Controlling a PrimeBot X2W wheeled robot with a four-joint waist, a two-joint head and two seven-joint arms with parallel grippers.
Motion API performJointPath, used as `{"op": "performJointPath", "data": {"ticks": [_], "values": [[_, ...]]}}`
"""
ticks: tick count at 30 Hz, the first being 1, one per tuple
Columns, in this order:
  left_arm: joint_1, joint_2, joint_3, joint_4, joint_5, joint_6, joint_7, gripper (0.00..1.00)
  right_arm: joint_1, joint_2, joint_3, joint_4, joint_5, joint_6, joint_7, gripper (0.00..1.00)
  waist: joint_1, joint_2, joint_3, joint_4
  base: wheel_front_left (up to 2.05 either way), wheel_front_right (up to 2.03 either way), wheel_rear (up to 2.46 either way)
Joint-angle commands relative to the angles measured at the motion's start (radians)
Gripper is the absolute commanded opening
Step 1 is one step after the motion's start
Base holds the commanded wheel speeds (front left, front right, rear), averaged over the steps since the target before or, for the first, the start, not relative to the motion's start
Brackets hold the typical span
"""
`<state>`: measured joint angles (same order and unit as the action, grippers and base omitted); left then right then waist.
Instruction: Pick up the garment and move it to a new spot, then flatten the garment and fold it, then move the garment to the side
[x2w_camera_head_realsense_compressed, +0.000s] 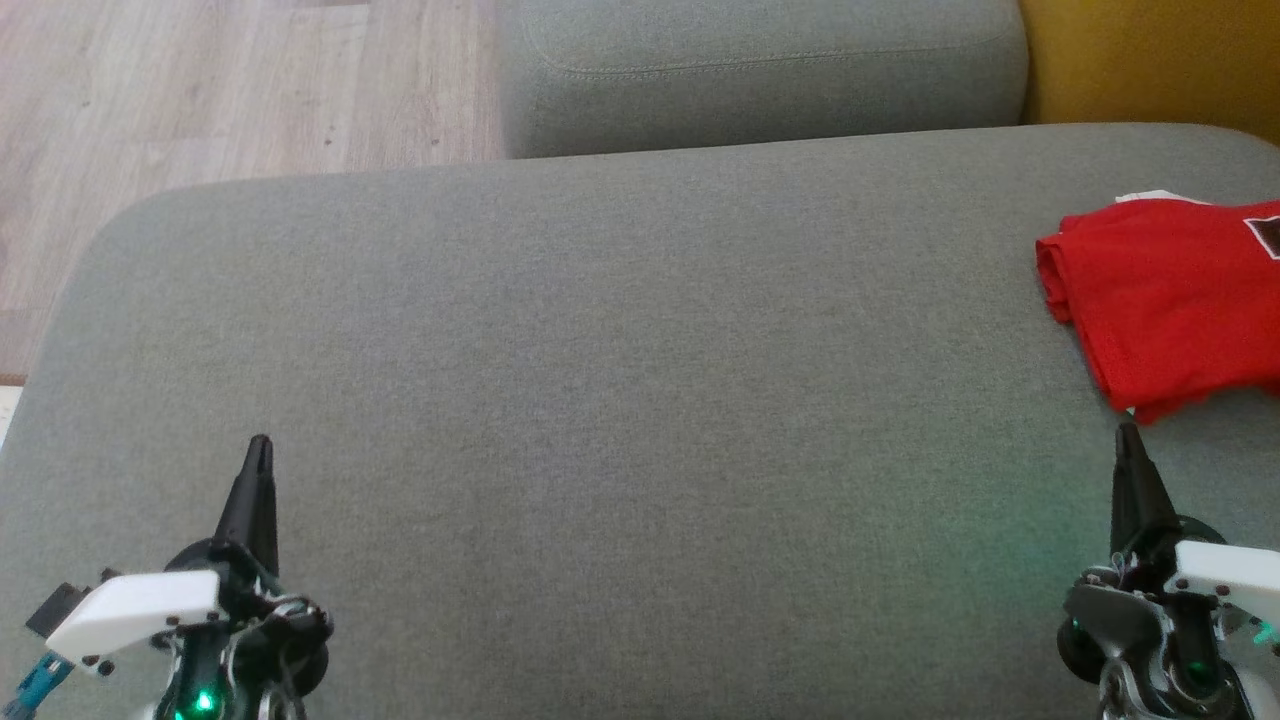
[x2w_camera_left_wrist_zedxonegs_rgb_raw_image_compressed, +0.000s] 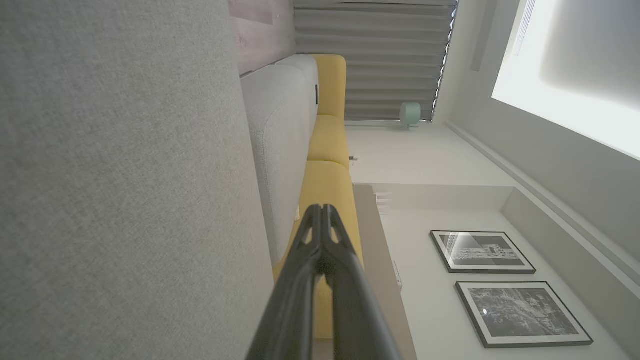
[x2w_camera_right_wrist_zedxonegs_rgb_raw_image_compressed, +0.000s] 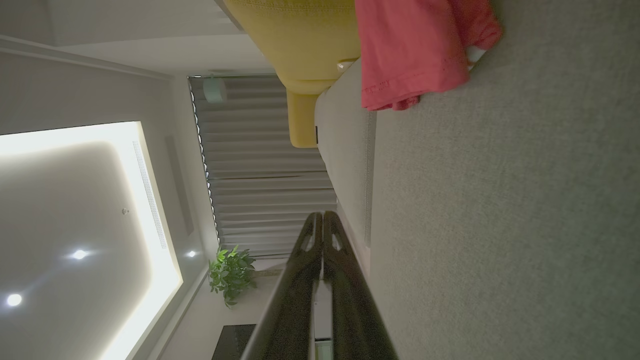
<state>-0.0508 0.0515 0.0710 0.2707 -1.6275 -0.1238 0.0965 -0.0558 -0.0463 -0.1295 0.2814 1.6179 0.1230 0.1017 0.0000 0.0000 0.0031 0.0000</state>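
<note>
Both dark, long-fingered grippers are pinched fully together and hold nothing: the left gripper (x2w_camera_head_realsense_compressed: 260, 445) sits low at the left and the right gripper (x2w_camera_head_realsense_compressed: 1127, 432) low at the right, each over the broad grey fabric sofa cushion (x2w_camera_head_realsense_compressed: 620, 340). The folded red cloth garment (x2w_camera_head_realsense_compressed: 1170, 290) lies on the cushion's right side, ahead of the right gripper's tip and apart from it

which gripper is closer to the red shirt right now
Right. The right gripper sits just below the red shirt's lower corner, shut and empty. The left gripper, also shut, is far across the grey cushion.
</note>
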Motion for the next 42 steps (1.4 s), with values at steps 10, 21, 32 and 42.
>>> {"op": "performJointPath", "data": {"ticks": [10,21,32,42], "values": [[-0.056,0.005,0.035,-0.026,0.012,-0.007,0.010,0.00,-0.052,-0.007,0.019,-0.037,-0.006,0.008,0.009,0.00,0.0000,0.0000,0.000,0.000,0.00,0.00,0.00],[-0.057,0.004,0.036,-0.026,0.013,-0.007,0.011,0.00,-0.052,-0.007,0.018,-0.037,-0.007,0.008,0.009,0.00,0.0000,0.0000,0.000,0.000,0.00,0.00,0.00],[-0.057,0.003,0.037,-0.026,0.014,-0.007,0.012,0.00,-0.052,-0.006,0.018,-0.037,-0.008,0.008,0.010,0.00,0.0000,0.0000,0.000,0.000,0.00,0.00,0.00],[-0.057,0.003,0.038,-0.026,0.015,-0.007,0.013,0.00,-0.052,-0.006,0.017,-0.037,-0.008,0.008,0.010,0.00,0.0000,0.0000,0.000,0.000,0.00,0.00,0.00]]}}
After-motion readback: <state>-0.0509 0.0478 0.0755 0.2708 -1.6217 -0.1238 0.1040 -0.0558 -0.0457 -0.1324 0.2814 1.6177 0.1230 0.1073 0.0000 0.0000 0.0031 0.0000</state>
